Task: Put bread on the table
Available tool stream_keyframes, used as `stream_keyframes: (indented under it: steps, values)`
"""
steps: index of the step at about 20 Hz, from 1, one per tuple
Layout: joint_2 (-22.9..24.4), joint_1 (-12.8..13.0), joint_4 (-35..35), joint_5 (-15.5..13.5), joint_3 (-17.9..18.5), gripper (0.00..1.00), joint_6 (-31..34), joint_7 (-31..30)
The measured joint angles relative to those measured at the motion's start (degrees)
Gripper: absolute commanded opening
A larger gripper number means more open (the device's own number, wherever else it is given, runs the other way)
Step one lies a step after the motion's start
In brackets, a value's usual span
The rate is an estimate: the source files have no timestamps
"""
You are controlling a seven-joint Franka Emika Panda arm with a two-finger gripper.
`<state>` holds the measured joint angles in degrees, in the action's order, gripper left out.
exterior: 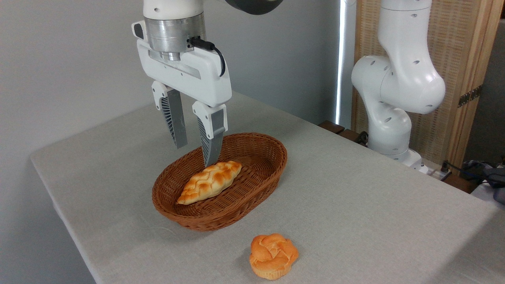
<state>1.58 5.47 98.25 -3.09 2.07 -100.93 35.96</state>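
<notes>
The bread (273, 255), a small round orange bun with a knotted top and paler base, rests upright on the table (355, 189) near its front edge, in front of the wicker basket. My gripper (195, 153) hangs above the basket's back left part, well away from the bun. It is open, and nothing sits between its fingers. The right fingertip is still well higher than the braided loaf.
A brown oval wicker basket (272, 157) stands mid-table and holds a longer pale-golden braided loaf (210, 181). The arm's white base (388, 130) rises at the table's back right edge, with cables and a wooden screen behind it.
</notes>
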Motion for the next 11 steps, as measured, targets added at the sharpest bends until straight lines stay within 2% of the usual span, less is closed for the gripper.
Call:
stream_keyframes:
  steps: [11]
  values:
    - [0.0,0.0,0.0,1.1,-0.1,1.0,3.2,0.0]
